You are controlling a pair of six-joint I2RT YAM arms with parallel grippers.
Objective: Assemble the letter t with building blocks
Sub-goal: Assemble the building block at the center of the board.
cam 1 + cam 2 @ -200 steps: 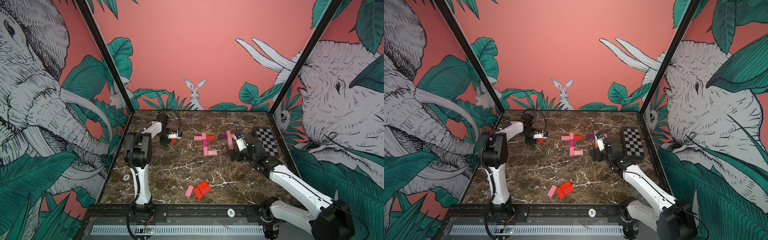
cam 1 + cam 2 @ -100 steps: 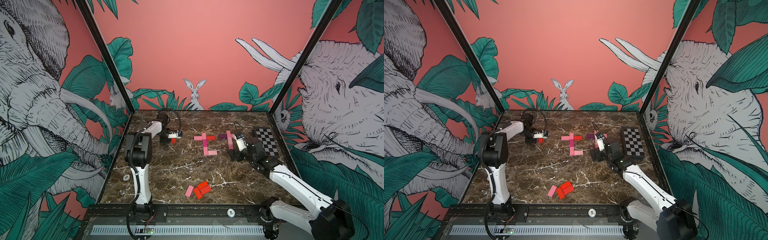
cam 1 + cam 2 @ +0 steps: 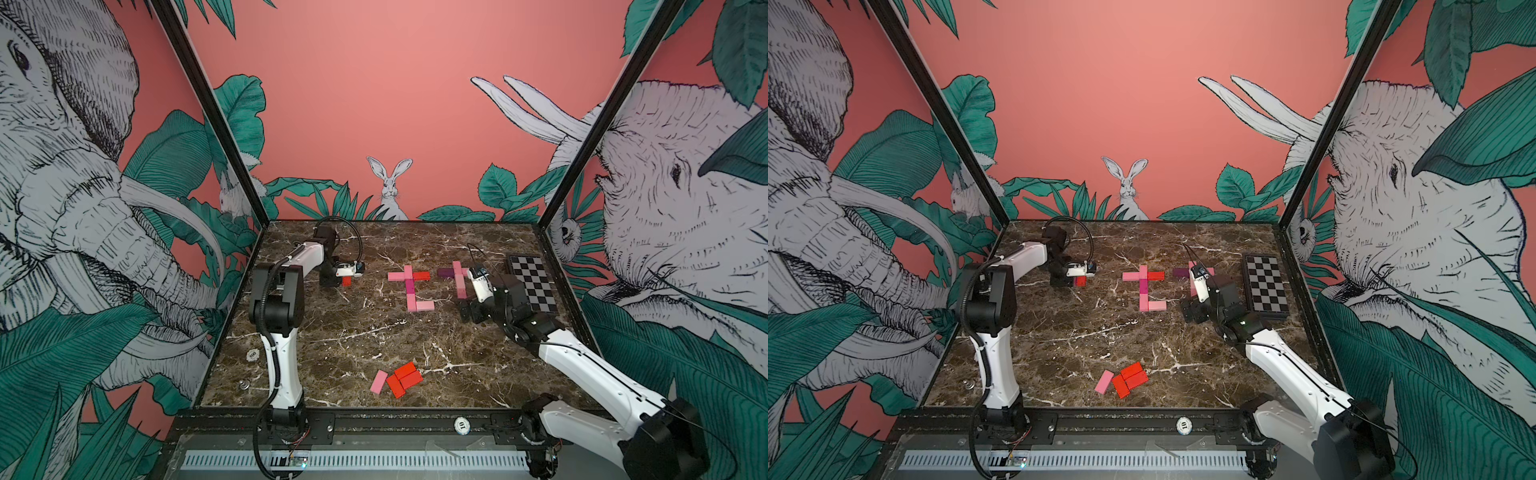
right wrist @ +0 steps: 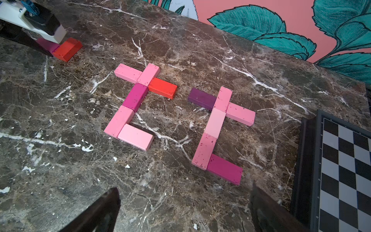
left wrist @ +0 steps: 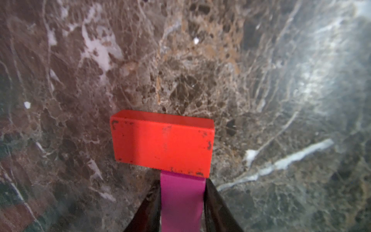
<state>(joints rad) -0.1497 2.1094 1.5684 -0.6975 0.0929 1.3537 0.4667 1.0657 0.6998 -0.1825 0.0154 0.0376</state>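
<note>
Closest to the front edge of the marble table (image 3: 353, 345) we see a loose cluster of building blocks: a pink block (image 3: 378, 381) just beside a few red blocks (image 3: 404, 378) that touch one another.

Further back, the right gripper (image 4: 183, 211) hangs low over the bare marble. Its jaws are spread wide and nothing is between them.

Just beyond it lies the right-hand letter (image 4: 215, 122). It has a stem of three pink blocks end to end, a dark purple and a pink block as the crossbar arms, and a magenta foot. Near it, around the table's middle, lies the centre letter (image 4: 136, 96). Its stem runs pink, magenta, pink, with one pink and one red arm and a pale pink foot.

The checkered board (image 3: 534, 286) lies flat by the right wall, apart from the blocks.

Off to the left, level with the letters' crossbars, the left gripper (image 5: 182, 188) is clamped on a magenta block (image 5: 181, 204). A lone red block (image 5: 162, 142) lies crosswise against that block's free end. The held block seems to lie on the marble, though the wrist view is too blurred for us to be sure.
</note>
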